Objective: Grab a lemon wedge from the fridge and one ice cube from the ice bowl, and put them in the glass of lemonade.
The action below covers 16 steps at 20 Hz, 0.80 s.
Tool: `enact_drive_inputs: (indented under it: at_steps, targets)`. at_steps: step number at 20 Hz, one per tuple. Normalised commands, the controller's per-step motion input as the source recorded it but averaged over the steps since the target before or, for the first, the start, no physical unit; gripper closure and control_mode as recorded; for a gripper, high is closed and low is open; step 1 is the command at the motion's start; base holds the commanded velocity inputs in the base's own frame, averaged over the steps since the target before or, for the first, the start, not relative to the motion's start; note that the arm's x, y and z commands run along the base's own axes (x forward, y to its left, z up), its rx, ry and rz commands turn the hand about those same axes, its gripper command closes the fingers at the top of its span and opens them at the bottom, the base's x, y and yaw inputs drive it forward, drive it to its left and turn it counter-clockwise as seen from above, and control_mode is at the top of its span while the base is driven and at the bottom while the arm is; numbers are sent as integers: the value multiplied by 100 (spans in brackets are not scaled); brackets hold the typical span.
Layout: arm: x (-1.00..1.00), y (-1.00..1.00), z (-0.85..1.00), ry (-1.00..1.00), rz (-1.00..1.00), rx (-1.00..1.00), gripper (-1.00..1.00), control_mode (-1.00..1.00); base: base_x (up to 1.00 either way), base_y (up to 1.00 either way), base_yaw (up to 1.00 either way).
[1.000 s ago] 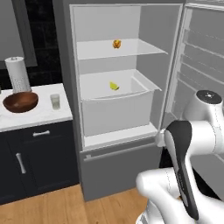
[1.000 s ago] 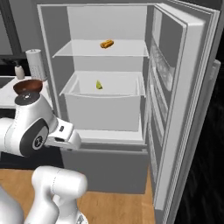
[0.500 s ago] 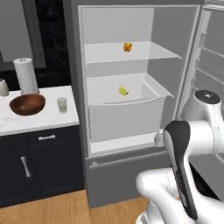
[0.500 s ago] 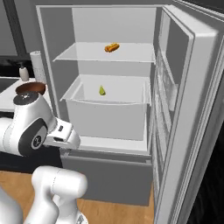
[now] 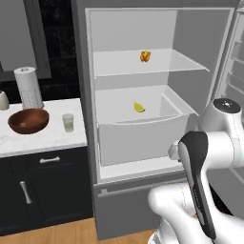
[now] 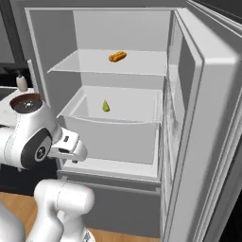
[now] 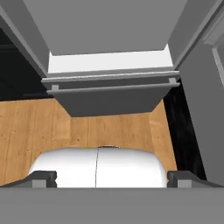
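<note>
Wooden flooring (image 7: 109,127) runs across the middle of my hand view, where the gripper (image 7: 111,177) points down with its fingertips (image 7: 43,176) spread wide at the bottom edge, holding nothing. Beyond it I see the fridge (image 5: 143,190) standing open in the centre of the left base view, door (image 6: 208,118) swung out on the right of the right base view. I spot the lemon wedge (image 5: 138,107) lying on the shelf over the white drawer (image 5: 143,136), mid-frame. An orange-red food item (image 5: 145,56) sits on the shelf above. At left, on the white counter (image 5: 43,138), the glass of lemonade (image 5: 68,122) stands just beside the ice bowl (image 5: 28,120), with a paper towel roll (image 5: 29,87) behind.
</note>
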Motion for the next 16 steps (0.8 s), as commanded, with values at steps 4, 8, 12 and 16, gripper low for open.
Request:
enact_drive_inputs:
  at_steps: [4,8,12,16]
  targets:
    - [0,0,0,0,0,0,-100,100,34,-12,7]
    - [0,0,0,0,0,0,-100,100,36,-11,7]
    - [0,0,0,0,0,0,-100,100,36,-13,6]
    - [39,-4,-5,-21,7,0,-100,-100,0,0,0]
